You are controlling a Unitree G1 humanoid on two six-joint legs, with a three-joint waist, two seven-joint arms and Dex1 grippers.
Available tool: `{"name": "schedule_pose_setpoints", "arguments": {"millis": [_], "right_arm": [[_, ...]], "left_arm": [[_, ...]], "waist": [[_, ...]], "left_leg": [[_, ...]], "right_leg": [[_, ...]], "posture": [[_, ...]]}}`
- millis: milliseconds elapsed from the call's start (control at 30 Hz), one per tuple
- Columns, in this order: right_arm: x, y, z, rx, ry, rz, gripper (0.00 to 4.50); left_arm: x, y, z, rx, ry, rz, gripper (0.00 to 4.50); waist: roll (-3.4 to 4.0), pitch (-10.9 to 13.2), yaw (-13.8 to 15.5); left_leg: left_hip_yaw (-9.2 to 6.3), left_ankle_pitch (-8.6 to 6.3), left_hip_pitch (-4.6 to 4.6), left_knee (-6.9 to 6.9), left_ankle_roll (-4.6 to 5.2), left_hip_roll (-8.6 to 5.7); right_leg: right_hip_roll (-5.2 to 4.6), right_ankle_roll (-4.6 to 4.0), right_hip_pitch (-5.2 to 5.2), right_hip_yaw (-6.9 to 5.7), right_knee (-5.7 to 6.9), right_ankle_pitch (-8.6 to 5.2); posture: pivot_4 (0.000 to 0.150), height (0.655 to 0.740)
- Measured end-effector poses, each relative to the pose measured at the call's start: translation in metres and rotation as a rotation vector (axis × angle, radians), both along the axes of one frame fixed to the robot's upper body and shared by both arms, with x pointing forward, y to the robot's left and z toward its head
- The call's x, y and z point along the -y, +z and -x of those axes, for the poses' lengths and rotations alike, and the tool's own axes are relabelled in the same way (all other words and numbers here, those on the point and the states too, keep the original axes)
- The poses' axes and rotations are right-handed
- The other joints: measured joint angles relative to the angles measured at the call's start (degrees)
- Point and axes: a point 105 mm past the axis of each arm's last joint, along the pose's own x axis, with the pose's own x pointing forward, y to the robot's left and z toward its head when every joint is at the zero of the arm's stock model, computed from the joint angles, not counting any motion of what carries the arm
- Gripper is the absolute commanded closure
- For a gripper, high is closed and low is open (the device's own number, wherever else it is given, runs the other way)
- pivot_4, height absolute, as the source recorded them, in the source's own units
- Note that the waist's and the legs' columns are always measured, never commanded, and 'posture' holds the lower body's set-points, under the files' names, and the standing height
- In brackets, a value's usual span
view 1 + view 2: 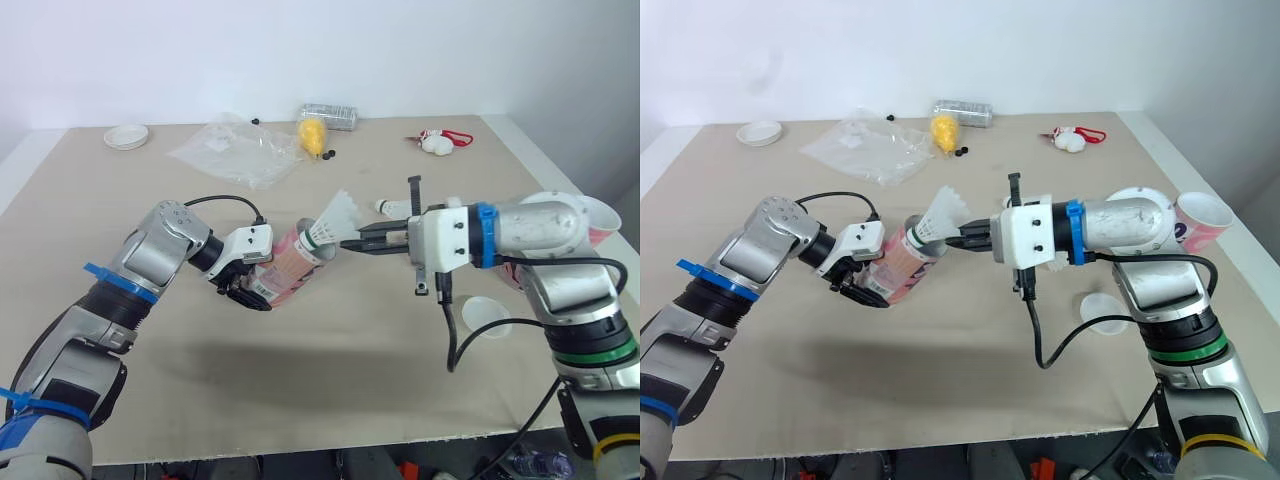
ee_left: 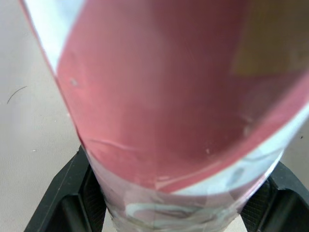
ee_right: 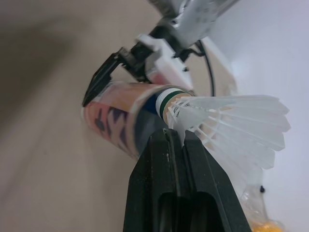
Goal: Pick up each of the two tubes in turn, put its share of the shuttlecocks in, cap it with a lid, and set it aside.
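The left gripper is clamped round the lower body of a pink-and-white cardboard tube, a black finger pressed against each side. The tube is held with its bottom end down at the beige table, left of centre. Its long axis is tilted, running from near-left up to far-right, and its open mouth faces the right gripper.

That gripper's fingers are pinched together on a white feathered shuttlecock, gripping it just where the feathers meet the green-banded cork. The cork end points down and left and sits at the tube's rim; whether it has entered the mouth cannot be told. The feather skirt flares up and away from the tube.

A second white shuttlecock lies on the table just beyond the right gripper. A translucent round lid rests near the right arm, and a second pink tube lies at the right edge. A clear plastic bag lies far off.
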Motion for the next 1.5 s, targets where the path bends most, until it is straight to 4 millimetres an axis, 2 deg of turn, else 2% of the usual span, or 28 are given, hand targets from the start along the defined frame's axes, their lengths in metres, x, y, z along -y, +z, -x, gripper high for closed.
{"name": "schedule_pose_setpoints", "arguments": {"millis": [33,133,167,233,267,300,333,367,400,433,533,567,600,767,867,933,1067,1133,1267,1500], "right_arm": [[-0.003,-0.004,0.000,-0.002,0.008,0.008,4.46],[-0.007,-0.012,-0.003,-0.012,0.017,0.033,3.63],[-0.008,-0.013,-0.004,-0.014,0.016,0.036,3.08],[-0.008,-0.010,-0.005,-0.012,0.019,0.033,2.39],[-0.010,-0.008,-0.005,-0.012,0.025,0.025,2.21],[-0.010,-0.007,-0.005,-0.012,0.027,0.022,1.47],[-0.010,-0.007,-0.004,-0.016,0.027,0.020,1.28],[-0.009,-0.004,-0.004,-0.065,0.014,-0.019,0.99],[-0.003,0.003,-0.005,-0.140,-0.024,-0.103,0.37],[0.001,0.007,-0.006,-0.174,-0.050,-0.148,0.04],[0.028,0.019,-0.012,-0.400,-0.213,-0.380,0.04],[0.047,0.016,-0.017,-0.517,-0.324,-0.487,0.04],[0.054,0.012,-0.019,-0.555,-0.366,-0.512,0.04],[0.115,-0.038,-0.024,-0.732,-0.762,-0.710,0.04],[0.137,-0.062,-0.026,-0.761,-0.937,-0.816,0.04],[0.141,-0.071,-0.024,-0.759,-0.989,-0.815,0.04],[0.139,-0.074,-0.022,-0.750,-1.012,-0.816,0.04],[0.135,-0.086,-0.021,-0.775,-1.031,-0.797,0.04],[0.131,-0.106,-0.025,-0.823,-1.057,-0.757,0.04],[0.128,-0.116,-0.041,-0.813,-1.064,-0.753,0.04]], "left_arm": [[0.000,0.000,0.000,-0.001,0.001,0.000,1.59],[0.001,0.000,0.001,0.002,-0.001,-0.001,1.59],[0.001,0.000,0.001,0.004,-0.002,-0.002,1.59],[0.001,0.000,0.001,0.005,-0.001,-0.003,1.59],[0.001,0.000,0.002,0.005,0.001,-0.003,1.59],[0.001,0.000,0.002,0.003,0.003,-0.002,1.59],[0.001,0.000,0.002,0.003,0.003,-0.002,1.59],[0.001,0.000,0.003,0.007,0.001,-0.003,1.59],[0.001,0.000,0.004,0.010,-0.001,-0.003,1.59],[0.001,0.000,0.004,0.011,-0.001,-0.003,1.59],[0.000,0.000,0.005,0.010,-0.003,-0.001,1.59],[0.000,0.000,0.005,0.012,-0.006,-0.002,1.59],[-0.001,0.000,0.006,0.010,-0.003,-0.001,1.59],[-0.002,-0.001,0.006,0.011,-0.002,-0.004,1.59],[-0.002,-0.001,0.005,0.011,-0.001,-0.006,1.59],[-0.002,-0.001,0.005,0.015,-0.004,-0.006,1.59],[-0.002,-0.001,0.005,0.015,-0.007,-0.006,1.59],[-0.002,-0.001,0.005,0.014,-0.009,-0.006,1.59],[-0.002,-0.001,0.005,0.014,-0.009,-0.007,1.59],[-0.002,-0.001,0.005,0.014,-0.008,-0.007,1.59]], "waist": [[0.00,0.0,0.0],[-0.01,0.0,0.1],[-0.01,0.0,0.1],[-0.01,0.0,0.1],[-0.01,0.0,0.1],[-0.01,0.0,0.1],[-0.02,0.0,0.1],[-0.02,0.0,0.1],[-0.02,0.0,0.2],[-0.02,0.0,0.2],[-0.04,0.0,0.3],[-0.05,0.0,0.4],[-0.06,0.0,0.4],[-0.06,0.0,0.3],[-0.04,0.0,0.2],[-0.04,0.0,0.1],[-0.05,0.0,0.1],[-0.04,0.0,0.1],[-0.04,0.0,0.1],[-0.04,0.0,0.1]], "left_leg": [[0.00,0.00,0.01,-0.01,0.00,0.00],[0.00,0.00,0.00,-0.01,0.00,0.00],[0.00,0.00,-0.01,0.00,0.00,-0.01],[0.00,0.00,0.00,0.00,0.00,-0.01],[-0.01,0.00,0.00,-0.01,0.00,-0.01],[-0.03,0.00,0.00,-0.03,0.00,0.00],[-0.03,0.00,0.00,-0.02,0.00,-0.01],[-0.03,0.00,-0.01,-0.03,0.00,-0.01],[-0.04,0.00,-0.04,-0.03,0.00,0.00],[-0.05,0.00,-0.04,-0.03,0.00,0.00],[-0.08,-0.01,-0.05,-0.04,0.01,-0.01],[-0.08,-0.02,-0.05,-0.08,0.02,-0.01],[-0.07,-0.02,-0.03,-0.06,0.04,-0.01],[-0.04,-0.05,0.08,-0.14,0.09,-0.01],[0.02,-0.05,0.10,-0.14,0.09,-0.01],[0.03,-0.05,0.10,-0.13,0.09,-0.01],[0.02,-0.05,0.10,-0.13,0.09,-0.01],[0.02,-0.05,0.09,-0.14,0.09,-0.01],[0.03,-0.05,0.09,-0.14,0.09,-0.02],[0.03,-0.05,0.09,-0.14,0.09,-0.02]], "right_leg": [[0.00,-0.01,0.00,0.00,0.00,0.00],[-0.01,-0.01,0.00,-0.01,0.01,0.00],[-0.02,-0.01,0.00,-0.01,0.01,-0.01],[-0.02,-0.01,-0.01,-0.01,0.00,-0.01],[-0.02,-0.02,0.00,-0.01,0.01,-0.01],[-0.01,-0.03,0.00,-0.04,0.01,-0.02],[-0.01,-0.03,0.00,-0.04,0.01,-0.03],[-0.02,-0.03,0.00,-0.03,0.01,-0.03],[-0.03,-0.07,0.00,-0.04,0.01,-0.02],[-0.03,-0.17,0.01,-0.04,0.01,0.02],[-0.05,-0.31,0.03,-0.08,0.02,0.03],[-0.05,-0.34,0.03,-0.09,0.02,0.04],[-0.05,-0.35,0.03,-0.08,0.03,0.01],[-0.01,-0.11,0.03,-0.04,0.06,-0.17],[-0.01,-0.07,0.02,0.02,0.07,-0.14],[-0.02,-0.05,0.02,0.03,0.07,-0.12],[-0.01,-0.05,0.03,0.02,0.06,-0.12],[-0.01,-0.05,0.03,0.02,0.06,-0.14],[-0.02,-0.05,0.02,0.03,0.05,-0.14],[-0.01,-0.05,0.02,0.02,0.05,-0.14]], "posture": [[0.150,0.7400],[0.150,0.7400],[0.150,0.7400],[0.150,0.7400],[0.150,0.7400],[0.150,0.7400],[0.150,0.7400],[0.150,0.7400],[0.150,0.7400],[0.150,0.7400],[0.150,0.7400],[0.150,0.7400],[0.150,0.7400],[0.150,0.7400],[0.150,0.7400],[0.150,0.7400],[0.150,0.7400],[0.150,0.7400],[0.150,0.7400],[0.150,0.7400]]}}
